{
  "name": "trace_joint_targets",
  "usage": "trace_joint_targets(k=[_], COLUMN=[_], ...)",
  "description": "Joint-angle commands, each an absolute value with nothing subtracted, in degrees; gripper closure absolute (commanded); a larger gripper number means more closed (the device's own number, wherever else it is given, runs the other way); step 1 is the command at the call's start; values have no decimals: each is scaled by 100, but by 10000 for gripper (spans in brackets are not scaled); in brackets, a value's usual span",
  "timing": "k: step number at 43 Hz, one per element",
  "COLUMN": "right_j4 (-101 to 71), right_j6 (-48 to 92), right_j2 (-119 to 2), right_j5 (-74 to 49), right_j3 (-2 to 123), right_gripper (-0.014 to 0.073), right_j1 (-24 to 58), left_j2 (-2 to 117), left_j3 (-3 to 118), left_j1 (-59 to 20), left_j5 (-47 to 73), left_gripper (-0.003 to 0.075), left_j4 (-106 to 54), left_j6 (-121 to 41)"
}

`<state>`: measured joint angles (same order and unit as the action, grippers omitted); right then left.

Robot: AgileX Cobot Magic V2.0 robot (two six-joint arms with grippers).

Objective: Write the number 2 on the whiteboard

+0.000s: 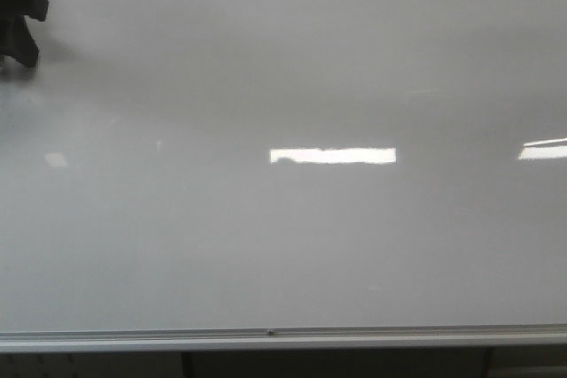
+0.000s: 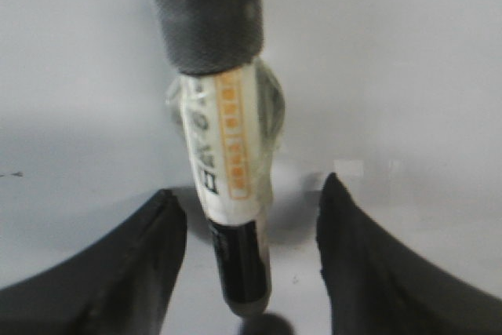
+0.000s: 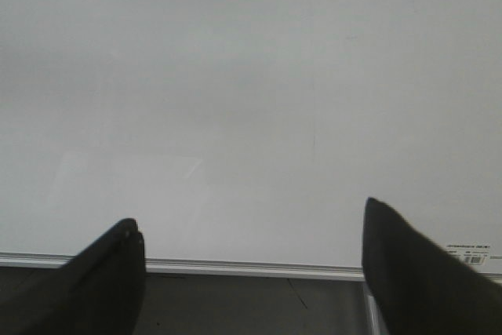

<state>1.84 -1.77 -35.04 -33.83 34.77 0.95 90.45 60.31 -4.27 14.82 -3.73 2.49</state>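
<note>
The whiteboard (image 1: 283,245) fills the front view, glossy white-grey, and I see no number 2 on it. My left gripper (image 1: 18,19) shows as a dark shape at the far left edge of the board. In the left wrist view the left gripper (image 2: 249,186) is open. A marker (image 2: 227,139) with a grey cap, a white and orange label and a black end lies between its fingers (image 2: 149,256), with a gap on each side. My right gripper (image 3: 249,213) is open and empty over the board's lower edge. It is out of the front view.
A silver aluminium rail (image 1: 354,338) runs along the board's lower edge, with dark floor below it (image 3: 251,304). Bright light reflections (image 1: 332,156) lie on the board. A small label (image 3: 469,253) sits near the rail.
</note>
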Motion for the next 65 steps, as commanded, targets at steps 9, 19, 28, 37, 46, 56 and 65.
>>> trace_joint_targets(k=[9,19,28,37,46,56,65], right_j4=[275,275,176,-504,-2163,-3669,-3756], right_j6=[-121,-121,-121,791,2553,4831,5552], right_j2=[-3540,-3540,-3604,-4083,-4814,-5549,-6114], right_j5=[-2898,-2785,-3349,-4118,-4908,-5595,-5914], right_j3=[3674,3680,3938,4369,4821,5333,5878], right_gripper=[1,1,1,1,1,1,1], right_j1=[59,59,59,59,59,387,1404], left_j2=[8871,8584,8116,7872,7848,7848,7848], left_j3=[6242,6482,6979,7378,7552,7552,7552], left_j1=[-417,-428,-652,-1283,-2101,-3044,-3862], left_j5=[1044,1776,3477,4853,5841,5990,5969], left_gripper=[622,680,680,680,680,680,679], left_j4=[-387,-374,-374,-460,-884,-1495,-1461], left_j6=[248,0,-1257,-2480,-3536,-4129,-4182])
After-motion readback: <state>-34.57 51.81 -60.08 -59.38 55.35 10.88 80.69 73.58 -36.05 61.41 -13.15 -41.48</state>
